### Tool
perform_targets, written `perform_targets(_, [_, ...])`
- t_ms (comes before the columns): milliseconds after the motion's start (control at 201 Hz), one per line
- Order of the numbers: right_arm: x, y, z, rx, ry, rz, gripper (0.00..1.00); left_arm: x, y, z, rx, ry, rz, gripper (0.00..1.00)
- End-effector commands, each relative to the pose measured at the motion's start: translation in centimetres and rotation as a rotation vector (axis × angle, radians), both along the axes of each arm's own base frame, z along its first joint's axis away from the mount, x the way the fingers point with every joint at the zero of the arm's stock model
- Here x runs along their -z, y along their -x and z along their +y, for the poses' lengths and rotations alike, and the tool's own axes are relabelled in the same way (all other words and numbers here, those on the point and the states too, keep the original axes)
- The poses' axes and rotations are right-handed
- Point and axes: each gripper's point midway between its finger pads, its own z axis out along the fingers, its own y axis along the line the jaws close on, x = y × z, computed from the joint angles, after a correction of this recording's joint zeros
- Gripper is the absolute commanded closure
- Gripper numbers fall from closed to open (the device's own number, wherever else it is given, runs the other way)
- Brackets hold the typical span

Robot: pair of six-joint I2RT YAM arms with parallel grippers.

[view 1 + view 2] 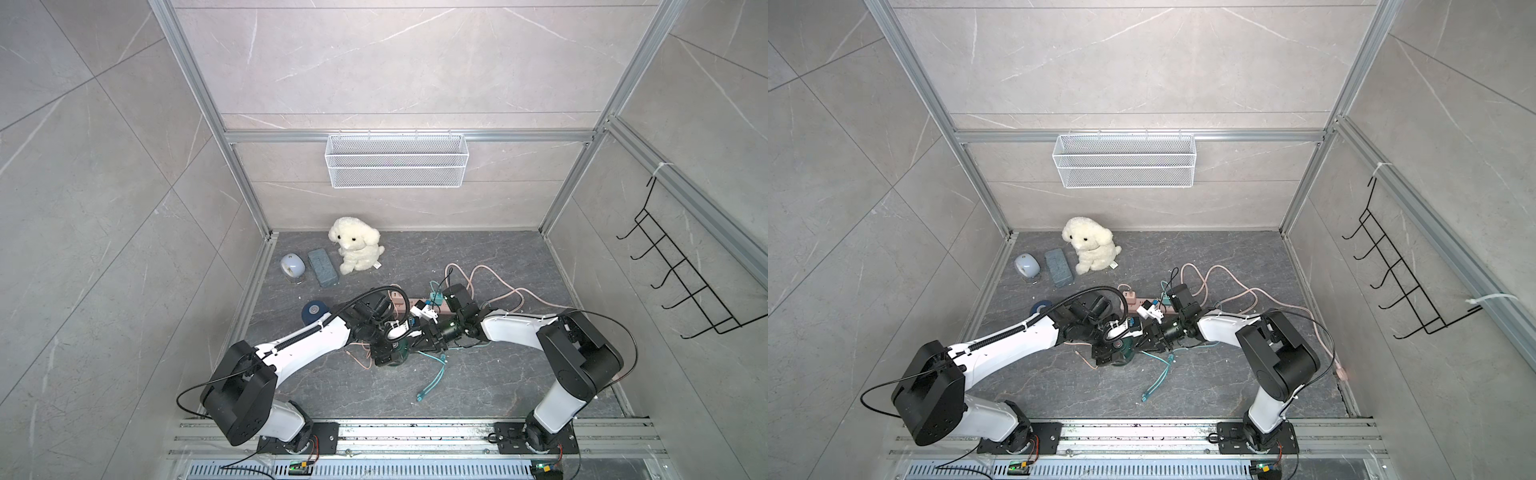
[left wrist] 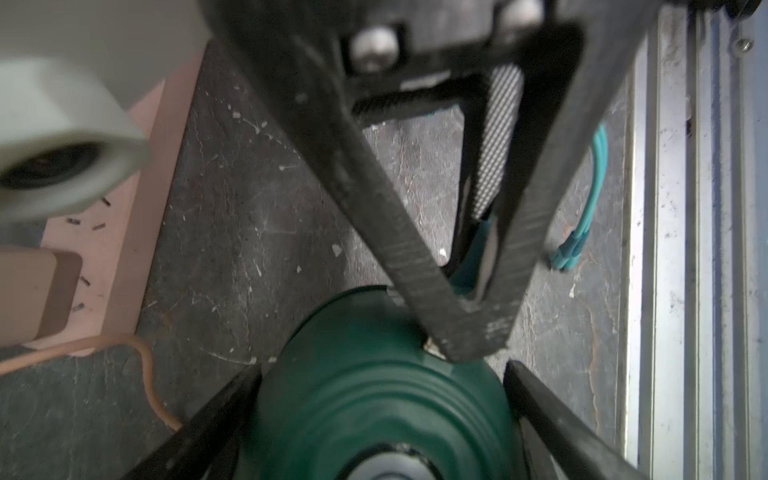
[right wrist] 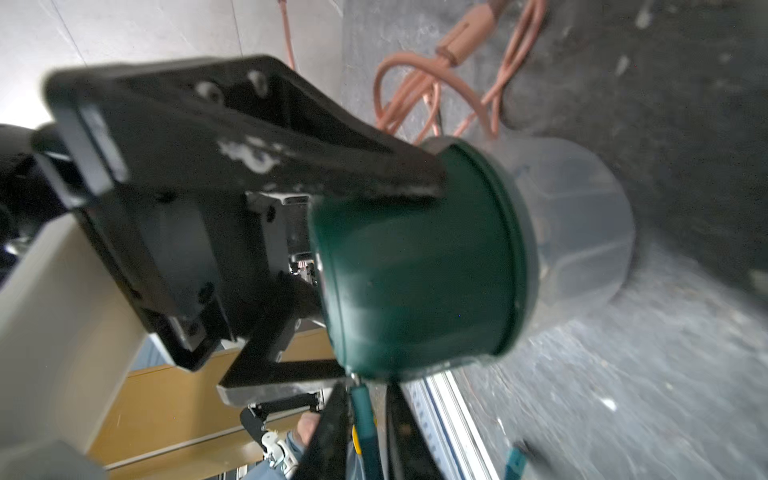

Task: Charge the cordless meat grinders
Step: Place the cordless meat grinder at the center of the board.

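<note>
One work surface: a dark grey veined slab, scuffed, with pale flecks all over in the wrist views. Pale grey tiled walls on three sides, aluminium framing. White mesh basket hangs upper centre on the back wall, black hook rack on the right. Slotted rail runs along the bottom edge.

Clutter upper left of the slab: plush dog, pale grey-blue gadget, blue-grey block just beside it. Pink power strip at centre, pink cable looped to its right, teal cable lying toward lower centre.

Navy grinder sits alone left of centre, just beyond the left arm, clear of both claws.

Dark green grinder is at centre, upright on its clear cup, cup on the slab. Left claw straddles the dome with a finger pressed on each side: clamped on it, jaws wide. Right claw is in from the right, jaws narrow, tips right at the dome's lower edge. Teal plug sits between its fingers, nose at the dome. Can't tell if those fingers pinch the plug or just flank it.
</note>
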Motion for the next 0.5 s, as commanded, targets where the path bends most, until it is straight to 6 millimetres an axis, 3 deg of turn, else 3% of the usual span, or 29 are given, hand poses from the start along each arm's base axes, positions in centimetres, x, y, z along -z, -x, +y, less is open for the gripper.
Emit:
perform_targets(0, [0.6,-3.1,-1.2,0.126,0.107,-0.21,0.73,-2.6,2.1,-5.2,0.136,0.228,0.025,0.6])
perform_targets(199, [-1.7,-3.4,-4.0,0.173,0.14,-0.304,0.66,-3.0,1.2,-4.7,0.078,0.214,-0.004,0.27])
perform_targets(339, [-2.3,-4.1,-6.4,0.2,0.252,-0.397,0.62,-3.5,0.3,-4.1,0.023,0.188,-0.023,0.14])
perform_targets(443, [-2.6,-4.9,-9.2,0.247,0.384,-0.478,0.6,-4.7,-1.5,-3.3,-0.06,0.183,-0.101,0.01])
perform_targets(493, [-3.1,-5.4,-10.1,0.278,0.414,-0.506,0.58,-5.7,-2.3,-3.1,-0.099,0.196,-0.123,0.01])
